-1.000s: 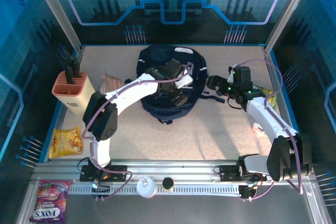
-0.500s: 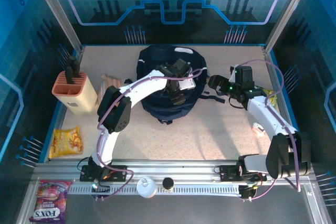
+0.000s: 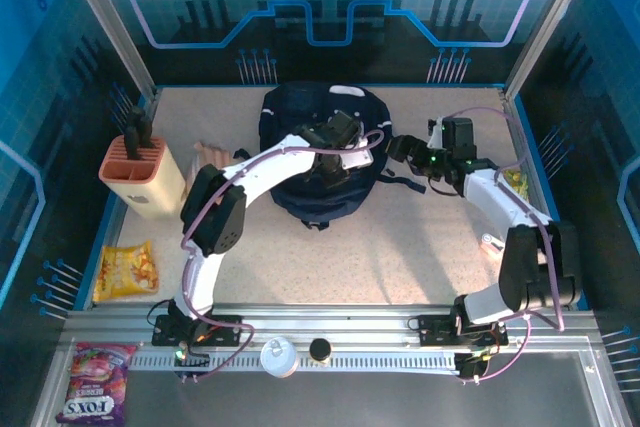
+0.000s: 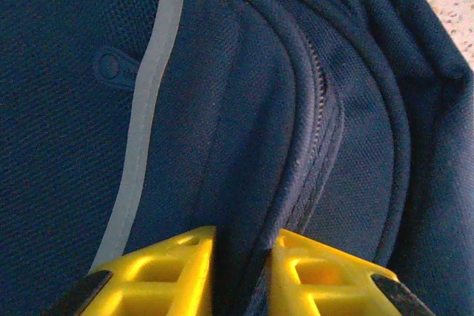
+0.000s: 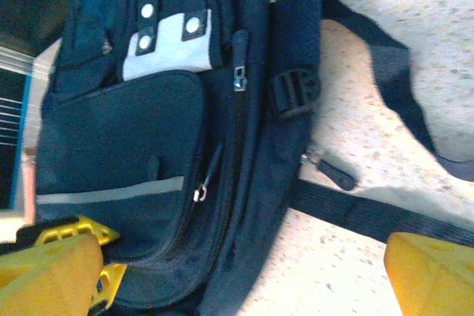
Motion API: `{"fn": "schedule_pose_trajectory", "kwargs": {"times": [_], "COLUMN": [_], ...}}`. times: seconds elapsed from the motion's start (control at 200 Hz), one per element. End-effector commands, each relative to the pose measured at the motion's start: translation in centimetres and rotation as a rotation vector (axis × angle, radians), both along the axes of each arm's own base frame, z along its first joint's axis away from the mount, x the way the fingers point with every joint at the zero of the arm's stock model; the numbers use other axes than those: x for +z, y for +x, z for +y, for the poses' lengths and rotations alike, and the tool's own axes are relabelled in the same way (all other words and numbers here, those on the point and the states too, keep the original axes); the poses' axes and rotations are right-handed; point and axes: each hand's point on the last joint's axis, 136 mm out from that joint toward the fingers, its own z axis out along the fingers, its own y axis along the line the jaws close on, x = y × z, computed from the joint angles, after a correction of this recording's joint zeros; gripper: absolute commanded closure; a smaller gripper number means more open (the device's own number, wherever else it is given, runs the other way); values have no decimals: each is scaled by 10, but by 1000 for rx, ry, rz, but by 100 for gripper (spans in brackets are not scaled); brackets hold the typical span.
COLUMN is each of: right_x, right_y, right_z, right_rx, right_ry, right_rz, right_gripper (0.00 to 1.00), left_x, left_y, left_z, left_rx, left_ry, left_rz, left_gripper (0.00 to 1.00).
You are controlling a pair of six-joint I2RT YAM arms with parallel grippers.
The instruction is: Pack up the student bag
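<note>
On the table (image 3: 400, 247), one student bag (image 3: 292, 112): left gripper (image 4: 243, 248) pinches it, right gripper (image 5: 244, 253) spread.

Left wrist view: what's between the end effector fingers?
A fold of the student bag beside its zipper, pinched between the yellow fingers, seen in left wrist view.

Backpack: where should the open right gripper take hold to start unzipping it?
Probably the black pull tab at the backpack's edge, lying on the table beside the strap. It sticks out clear of the fabric, so bring the right gripper in from the table side.
</note>
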Motion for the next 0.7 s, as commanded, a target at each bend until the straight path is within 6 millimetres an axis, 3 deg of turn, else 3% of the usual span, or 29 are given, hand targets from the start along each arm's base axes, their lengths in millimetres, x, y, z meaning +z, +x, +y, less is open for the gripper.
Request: {"fn": "schedule_pose_trajectory", "kwargs": {"times": [0.0, 0.23, 0.35, 0.495, 0.695], "right_x": [24, 17, -2, -33, -51], "right_y": [24, 68, 93, 114, 131], "right_z": [21, 61, 70, 74, 84], "right_rx": [75, 194, 221, 257, 323], "right_ry": [135, 182, 119, 44, 65], "right_rz": [-62, -87, -76, -42, -25], "right_gripper": [6, 26, 36, 43, 43], "left_x": [48, 64, 65, 66, 60], "left_y": [9, -6, -16, -24, -31], "left_z": [3, 9, 12, 15, 17], "left_rx": [51, 80, 88, 94, 90], "left_ry": [-117, -222, -251, -277, -278], "left_rz": [-130, -173, -164, -161, -136], "left_gripper": [81, 89, 89, 89, 89]}}
